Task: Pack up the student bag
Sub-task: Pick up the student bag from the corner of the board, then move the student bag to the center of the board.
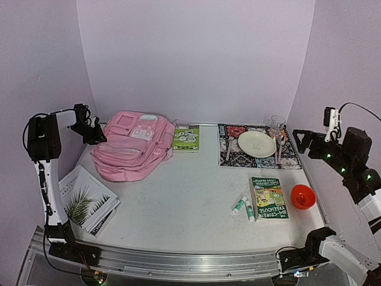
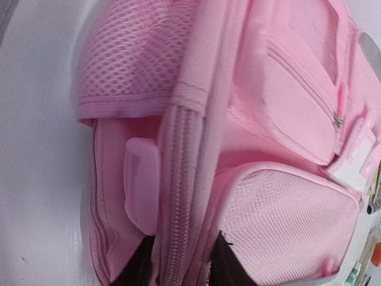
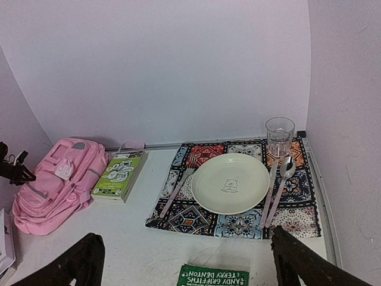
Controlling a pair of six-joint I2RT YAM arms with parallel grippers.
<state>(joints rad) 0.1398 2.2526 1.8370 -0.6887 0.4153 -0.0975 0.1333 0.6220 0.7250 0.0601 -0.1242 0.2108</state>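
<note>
The student bag [image 1: 132, 146], a soft pink backpack, lies flat at the back left of the table. It fills the left wrist view [image 2: 280, 107] and shows at the left of the right wrist view [image 3: 53, 182]. My left gripper [image 1: 97, 133] is at the bag's left side. Its two black fingers [image 2: 138, 269] are pressed against either side of a raised zip band, so my left gripper [image 2: 181, 271] is shut on that fold. My right gripper [image 1: 305, 139] hovers over the table's right edge. In its own view my right gripper [image 3: 187, 268] is wide open with nothing between its fingers.
A green book [image 1: 186, 138] lies right of the bag. A patterned placemat [image 1: 235, 159] holds a plate [image 1: 256, 143], cutlery and a glass [image 1: 277, 125]. Nearer are a green paperback [image 1: 269, 198], two glue sticks [image 1: 244, 207], a red bowl [image 1: 302, 196] and stacked books [image 1: 86, 199] front left.
</note>
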